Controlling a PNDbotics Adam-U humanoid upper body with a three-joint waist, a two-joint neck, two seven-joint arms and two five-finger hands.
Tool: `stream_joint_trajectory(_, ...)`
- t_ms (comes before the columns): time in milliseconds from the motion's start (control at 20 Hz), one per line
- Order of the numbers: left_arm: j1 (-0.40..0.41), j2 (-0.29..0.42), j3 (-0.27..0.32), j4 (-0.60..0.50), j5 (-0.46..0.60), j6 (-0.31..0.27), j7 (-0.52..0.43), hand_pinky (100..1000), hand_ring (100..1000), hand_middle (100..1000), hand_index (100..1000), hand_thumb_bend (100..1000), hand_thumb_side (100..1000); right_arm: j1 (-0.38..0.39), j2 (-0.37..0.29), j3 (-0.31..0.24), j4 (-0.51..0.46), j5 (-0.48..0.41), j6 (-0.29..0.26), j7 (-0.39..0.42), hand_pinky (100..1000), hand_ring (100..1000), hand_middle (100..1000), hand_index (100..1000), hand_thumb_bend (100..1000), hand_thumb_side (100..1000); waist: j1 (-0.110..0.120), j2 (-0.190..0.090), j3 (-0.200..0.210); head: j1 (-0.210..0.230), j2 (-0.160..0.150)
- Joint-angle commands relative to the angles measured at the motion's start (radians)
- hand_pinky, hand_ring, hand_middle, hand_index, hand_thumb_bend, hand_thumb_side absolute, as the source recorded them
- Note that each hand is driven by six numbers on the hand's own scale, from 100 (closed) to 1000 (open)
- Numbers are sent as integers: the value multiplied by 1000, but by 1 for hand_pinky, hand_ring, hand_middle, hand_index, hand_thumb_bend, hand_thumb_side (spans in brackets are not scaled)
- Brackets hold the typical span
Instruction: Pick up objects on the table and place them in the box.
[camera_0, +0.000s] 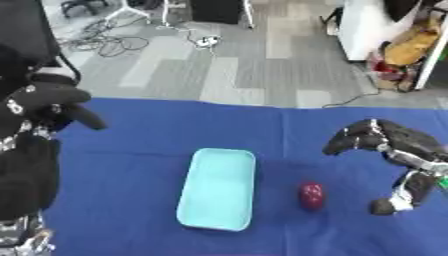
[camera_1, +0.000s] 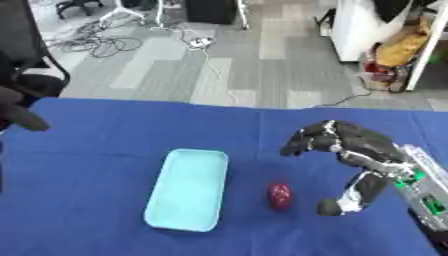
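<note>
A small dark red, egg-shaped object (camera_0: 311, 196) lies on the blue table just right of a light blue rectangular box (camera_0: 217, 189). The box looks empty. My right hand (camera_1: 354, 150) hovers above and to the right of the red object, fingers spread and curved, thumb pointing down, holding nothing. My left hand (camera_0: 54, 102) is raised at the left edge, well away from the box, with a finger stretched out to the right.
The blue tablecloth (camera_0: 131, 145) covers the table; its far edge meets a grey floor with cables (camera_0: 114, 42). White furniture with a yellow item (camera_0: 407, 47) stands at the back right.
</note>
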Motion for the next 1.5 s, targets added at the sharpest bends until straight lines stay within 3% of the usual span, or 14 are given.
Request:
stream_joint_trajectory(50,-13,7,4,-15,7,-3,-4,449,486,608,728,444,794,-13,-4,6,0,44,-22,4,479,566,655,835,606,954,-1,-10,3,-23,-31)
stream_joint_trajectory(500,-19,4,4,-15,8,-7,-5,449,486,608,728,443,796,0,27,21,64,205,-22,-69,520,618,775,866,608,1000,2,-6,7,-45,-67)
stream_joint_trajectory(1000,-33,-10,-2,-15,16,-9,-14,448,487,607,728,442,797,-54,82,14,200,443,-22,-295,499,593,726,832,606,1000,11,7,23,-72,-81)
stream_joint_trajectory(1500,-77,-38,-9,-15,37,-17,-29,451,489,608,727,438,800,-107,92,1,352,686,-22,-423,522,608,742,857,591,1000,11,31,70,-130,-118)
